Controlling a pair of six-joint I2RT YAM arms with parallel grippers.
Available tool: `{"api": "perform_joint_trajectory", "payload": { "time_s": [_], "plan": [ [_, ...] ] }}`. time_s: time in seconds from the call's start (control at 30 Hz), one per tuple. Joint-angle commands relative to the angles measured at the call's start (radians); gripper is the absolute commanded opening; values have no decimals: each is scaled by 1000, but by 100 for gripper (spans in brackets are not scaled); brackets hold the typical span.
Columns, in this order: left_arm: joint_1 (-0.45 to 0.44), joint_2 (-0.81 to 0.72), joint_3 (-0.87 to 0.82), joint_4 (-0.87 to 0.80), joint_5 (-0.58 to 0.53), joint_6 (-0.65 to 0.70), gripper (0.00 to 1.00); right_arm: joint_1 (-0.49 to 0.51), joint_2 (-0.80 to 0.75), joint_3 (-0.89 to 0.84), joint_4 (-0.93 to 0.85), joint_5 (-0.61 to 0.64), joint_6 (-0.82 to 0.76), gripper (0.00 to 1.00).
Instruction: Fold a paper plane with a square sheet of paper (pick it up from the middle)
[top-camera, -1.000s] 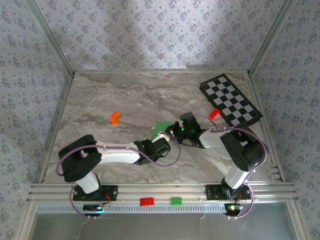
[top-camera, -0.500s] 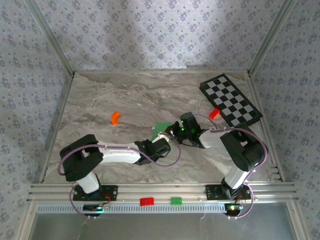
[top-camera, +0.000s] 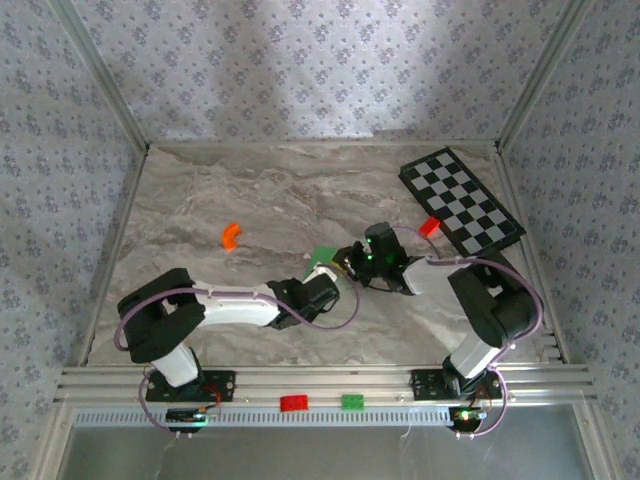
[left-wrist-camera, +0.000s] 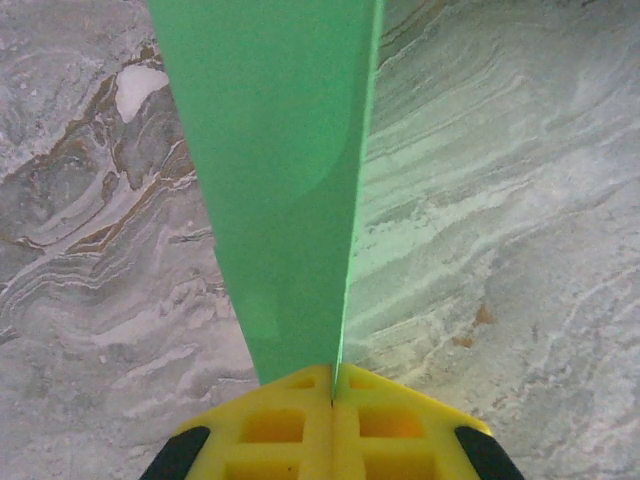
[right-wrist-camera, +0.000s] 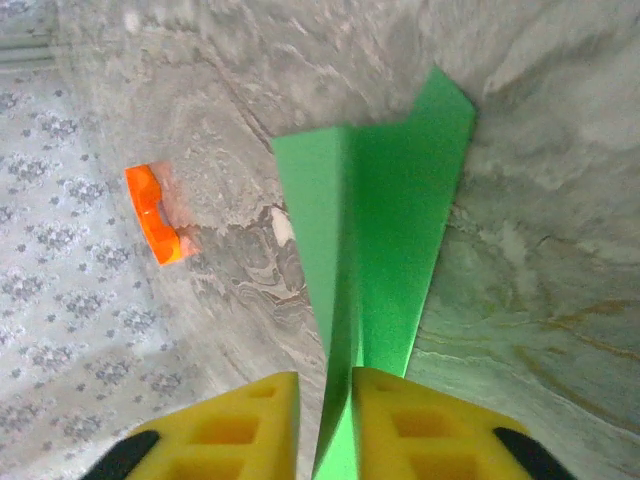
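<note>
The square sheet of paper (top-camera: 322, 257) is bright green and folded along a centre crease, held up off the marble table between the two arms. My left gripper (top-camera: 326, 281) is shut on it: in the left wrist view the yellow fingers (left-wrist-camera: 270, 425) meet at the gripper's tip (left-wrist-camera: 332, 385) and pinch the paper (left-wrist-camera: 280, 170), which stands on edge away from them. My right gripper (top-camera: 350, 260) straddles the fold from the other side. Its jaws (right-wrist-camera: 325, 400) stand a narrow gap apart, with the paper (right-wrist-camera: 390, 240) running through it against the right finger (right-wrist-camera: 420, 425).
An orange curved piece (top-camera: 231, 236) lies left of the paper, also in the right wrist view (right-wrist-camera: 152, 213). A red brick (top-camera: 428, 227) sits beside the checkered board (top-camera: 462, 200) at the back right. On the front rail rest a red brick (top-camera: 293, 403) and a green brick (top-camera: 352, 401).
The green paper looks narrower from above, drawn more upright between the grippers. The right arm has shifted slightly to the right; the left arm has barely moved.
</note>
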Motion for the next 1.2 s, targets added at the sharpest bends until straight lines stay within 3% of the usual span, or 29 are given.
{"api": "perform_joint_trajectory", "payload": {
  "time_s": [0.0,0.2,0.27,0.37,0.7,1.17],
  "plan": [
    [33,-65,-27,29,97,-38,0,-48,-100,-19,-164,23,-110,32],
    [146,-170,-115,159,392,-102,0,-131,-296,-28,-446,99,-278,44],
    [206,-187,-145,211,522,-132,0,-151,-358,-43,-494,127,-304,47],
    [255,-188,-161,244,631,-148,0,-172,-421,-79,-508,150,-303,49],
    [333,-145,-188,308,783,-185,0,-183,-442,-133,-457,133,-271,49],
    [357,-32,-183,420,923,-225,0,-176,-387,-134,-377,63,-264,49]
  ]
}}
